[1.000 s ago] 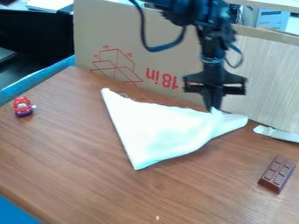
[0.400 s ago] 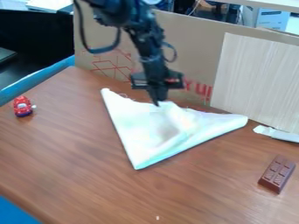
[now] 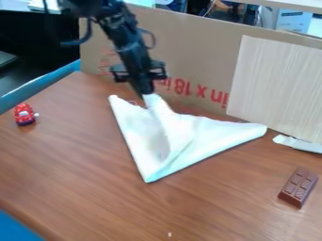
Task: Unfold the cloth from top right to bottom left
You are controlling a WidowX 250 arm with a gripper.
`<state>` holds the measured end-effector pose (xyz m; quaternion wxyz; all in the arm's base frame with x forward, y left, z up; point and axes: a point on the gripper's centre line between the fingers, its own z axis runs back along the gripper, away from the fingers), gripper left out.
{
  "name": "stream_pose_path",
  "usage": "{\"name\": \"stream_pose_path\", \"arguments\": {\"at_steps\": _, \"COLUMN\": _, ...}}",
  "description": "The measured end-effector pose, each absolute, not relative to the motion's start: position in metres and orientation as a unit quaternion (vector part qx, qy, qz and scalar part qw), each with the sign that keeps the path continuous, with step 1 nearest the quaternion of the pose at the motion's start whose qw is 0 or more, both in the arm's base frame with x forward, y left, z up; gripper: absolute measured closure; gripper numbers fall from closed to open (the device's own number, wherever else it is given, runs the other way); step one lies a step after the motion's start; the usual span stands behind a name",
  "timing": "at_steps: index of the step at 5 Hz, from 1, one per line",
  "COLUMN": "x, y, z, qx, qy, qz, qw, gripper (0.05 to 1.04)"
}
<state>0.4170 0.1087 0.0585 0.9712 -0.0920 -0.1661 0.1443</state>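
Note:
Over the back left part of the cloth, the black gripper [image 3: 145, 92] is shut on a raised corner of the white cloth. The cloth [image 3: 211, 135] lies on the table as a rough triangle, with points at the back left, the right and the front. From the pinched corner a flap runs down toward the front point, leaving a shallow fold on its left side.
A red toy car [image 3: 24, 114] stands at the left of the table [image 3: 82, 164]. A chocolate bar [image 3: 299, 187] lies at the right, below a white-wrapped item [image 3: 298, 143]. Behind the cloth rises a cardboard wall [image 3: 195, 56] with a pale panel [image 3: 277, 84].
The gripper has moved left along the back of the cloth, carrying the held corner from the right side to the back left. The flap has swung over with it.

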Motion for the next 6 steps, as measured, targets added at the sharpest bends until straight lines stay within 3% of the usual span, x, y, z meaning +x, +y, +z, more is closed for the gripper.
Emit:
{"name": "stream_pose_path", "arguments": {"at_steps": 2, "x": 0.391, "y": 0.154, "z": 0.072, "qx": -0.131, "qy": -0.169, "qz": 0.137, "qw": 0.967, "gripper": 1.032}}
{"name": "stream_pose_path", "arguments": {"at_steps": 6, "x": 0.366, "y": 0.225, "z": 0.114, "qx": -0.178, "qy": -0.216, "qz": 0.14, "qw": 0.95, "gripper": 1.032}}
